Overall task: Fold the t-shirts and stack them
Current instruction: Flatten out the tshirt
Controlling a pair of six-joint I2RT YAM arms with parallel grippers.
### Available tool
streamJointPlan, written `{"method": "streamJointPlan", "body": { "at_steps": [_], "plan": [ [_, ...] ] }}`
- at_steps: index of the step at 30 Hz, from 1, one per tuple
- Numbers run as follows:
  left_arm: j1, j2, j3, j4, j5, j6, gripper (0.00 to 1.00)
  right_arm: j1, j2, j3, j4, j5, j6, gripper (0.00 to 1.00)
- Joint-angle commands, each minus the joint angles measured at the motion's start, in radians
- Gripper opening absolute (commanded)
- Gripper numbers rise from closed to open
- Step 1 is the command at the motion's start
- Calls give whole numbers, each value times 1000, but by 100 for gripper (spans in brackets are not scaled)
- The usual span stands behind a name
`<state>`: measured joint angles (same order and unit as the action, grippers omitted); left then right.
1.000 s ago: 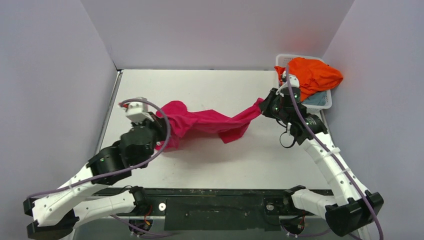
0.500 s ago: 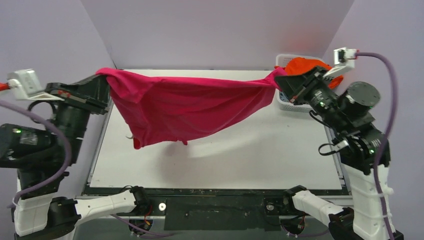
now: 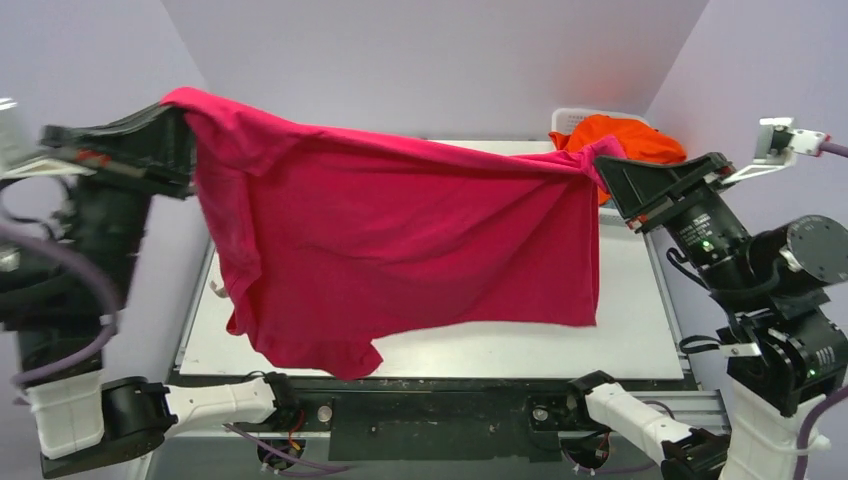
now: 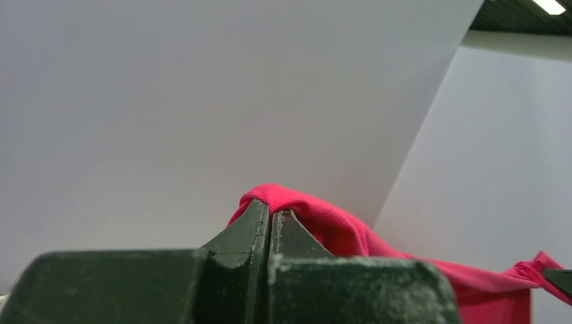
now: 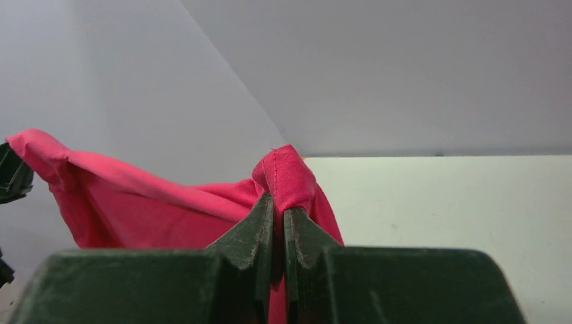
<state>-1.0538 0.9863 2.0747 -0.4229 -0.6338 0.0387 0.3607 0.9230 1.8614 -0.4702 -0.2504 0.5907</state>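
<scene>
The magenta-pink t-shirt (image 3: 400, 240) hangs spread out in the air above the table, stretched between both grippers. My left gripper (image 3: 180, 112) is shut on its upper left corner, high at the left; the pinched cloth (image 4: 303, 209) shows over the jaws of that gripper (image 4: 271, 210) in the left wrist view. My right gripper (image 3: 604, 165) is shut on its upper right corner, and the pinched fold (image 5: 287, 175) shows above that gripper (image 5: 278, 206) in the right wrist view. The bright orange t-shirt (image 3: 630, 138) lies in the basket behind the right gripper. The pale blue-grey shirt is hidden.
The white lattice basket (image 3: 568, 117) stands at the back right corner of the white table (image 3: 630, 310). Pale walls close in the left, back and right sides. The hanging shirt hides most of the table top.
Both arms have risen and moved apart, lifting the pink shirt off the table. It went from a bunched rope to a wide hanging sheet, nearer the camera.
</scene>
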Motion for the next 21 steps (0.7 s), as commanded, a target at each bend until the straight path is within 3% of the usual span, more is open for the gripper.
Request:
{"method": "streamJointPlan", "body": {
  "at_steps": [1,3,5,7,9,12,15,21],
  "plan": [
    [3,111,-119,194,-211,221,0,-3,68,-38,-26,152,-36,0],
    [19,137,-190,323,-281,300,0,-6,103,-57,-32,202,-42,0],
    [93,172,-212,335,-279,278,0,-11,140,-82,-32,261,-52,0],
    [246,217,-196,211,-160,132,0,-25,186,-104,-24,309,-64,0],
    [485,265,-212,145,31,3,0,-50,245,-121,9,309,-66,0],
    [645,375,-210,169,252,-104,0,-106,379,-112,87,251,-44,0],
    [780,525,-89,175,454,-154,0,-173,508,-22,146,155,-14,0],
    [870,772,297,122,577,-146,0,-211,770,259,192,14,24,0]
  ]
}}
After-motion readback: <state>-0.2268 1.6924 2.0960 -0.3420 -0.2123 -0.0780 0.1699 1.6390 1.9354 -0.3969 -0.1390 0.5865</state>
